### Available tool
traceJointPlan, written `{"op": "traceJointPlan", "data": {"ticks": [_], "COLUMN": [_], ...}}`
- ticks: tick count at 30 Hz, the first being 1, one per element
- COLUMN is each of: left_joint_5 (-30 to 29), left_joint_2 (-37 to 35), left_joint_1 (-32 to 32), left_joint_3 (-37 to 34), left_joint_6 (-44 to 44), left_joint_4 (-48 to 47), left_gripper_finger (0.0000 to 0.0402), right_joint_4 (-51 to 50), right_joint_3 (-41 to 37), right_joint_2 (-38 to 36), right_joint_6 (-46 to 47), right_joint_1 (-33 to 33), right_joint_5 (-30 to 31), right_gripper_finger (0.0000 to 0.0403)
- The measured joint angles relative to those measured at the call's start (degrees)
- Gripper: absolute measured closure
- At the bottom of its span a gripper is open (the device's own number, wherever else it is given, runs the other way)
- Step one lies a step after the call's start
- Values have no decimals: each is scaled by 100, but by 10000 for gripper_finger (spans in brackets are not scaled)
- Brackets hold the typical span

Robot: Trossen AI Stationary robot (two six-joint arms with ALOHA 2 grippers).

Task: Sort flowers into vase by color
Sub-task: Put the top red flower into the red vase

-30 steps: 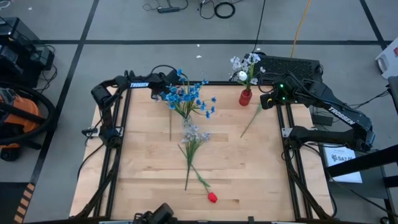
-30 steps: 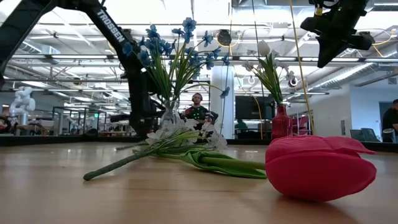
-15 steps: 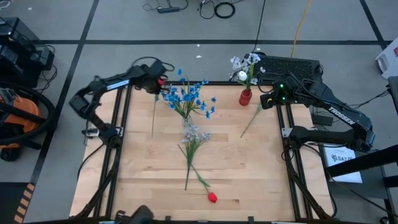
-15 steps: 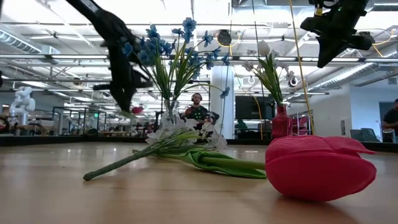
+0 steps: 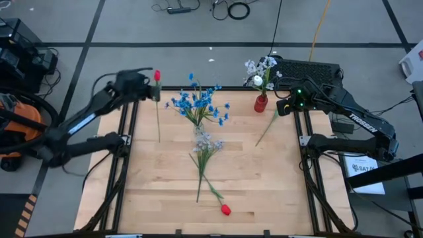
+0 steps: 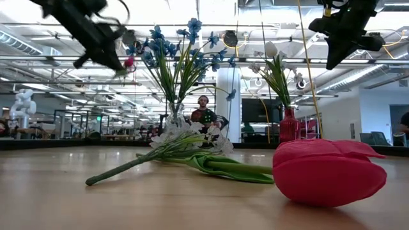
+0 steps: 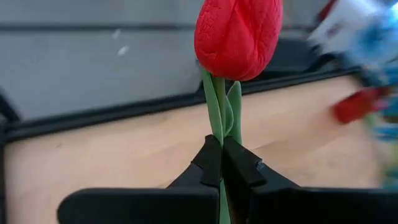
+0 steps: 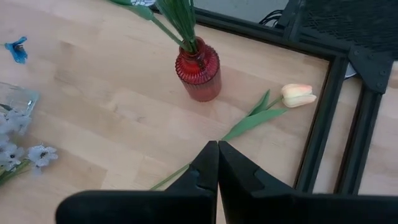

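The left gripper [image 7: 221, 163] was clamped on the thin green stem of a red tulip [image 7: 237, 37], its dark wedge-shaped fingers pressed together just below the smooth, matte, egg-shaped bud. Seen from above, this flower [image 5: 157, 75] hung at the far left corner of the desk [image 5: 264, 192], a pale wood-grain board in a black metal frame, with the stem trailing down over the board. In the low view the left arm was blurred and only a pink-red smear of the bud showed.

The right gripper [image 8: 217, 163] waited with its fingers closed together, holding nothing, above the far right part of the desk. Below it lay a cream tulip [image 8: 298, 95] with a long green leaf, flat on the wood beside a ribbed red glass vase [image 8: 199, 77] holding pale white-lilac sprays [image 5: 259, 67]; their blooms were cut off in the right wrist view.

Blue flowers [image 5: 198, 104] stood fanned out in a clear vase [image 6: 174, 117] that was hard to make out from above. A loose white-lilac sprig [image 5: 205, 147] and a second red tulip [image 5: 225, 209] lay toward the middle and near edge.
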Motion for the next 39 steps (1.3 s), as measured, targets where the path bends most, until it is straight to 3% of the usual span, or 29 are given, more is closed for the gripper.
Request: {"op": "traceJointPlan", "data": {"ticks": [10, 13, 16, 21, 25, 31, 35, 39], "left_joint_5": [394, 1034, 1593, 1720, 1139, -92, -1099, -1425], "left_joint_2": [-2167, -2371, -2376, -2107, -1788, -1105, -592, -59], "left_joint_1": [-553, -687, -839, -1364, -2151, -3551, -4237, -4577], "left_joint_3": [-106, -106, -108, -106, -134, -619, -679, -677], "left_joint_6": [1289, 1933, 2009, 1604, 1623, 1984, 2126, 2223], "left_joint_4": [253, 245, 443, 910, 1258, 3182, 3671, 4593], "left_gripper_finger": [398, 398, 398, 398, 399, 399, 399, 399], "right_joint_4": [-1, -3, -6, -49, -13, 314, 923, 1559], "right_joint_3": [0, 0, 0, 0, -1, -56, -668, -1558], "right_joint_2": [87, 138, 202, 293, 291, 277, 117, -68], "right_joint_6": [-2, 36, 44, -116, -74, 68, 432, 954], "right_joint_1": [-2, -2, -2, 7, 226, 889, 1639, 2406], "right_joint_5": [496, 496, 481, -134, -168, -92, -285, -443], "right_gripper_finger": [403, 403, 403, 403, 403, 403, 403, 403]}}
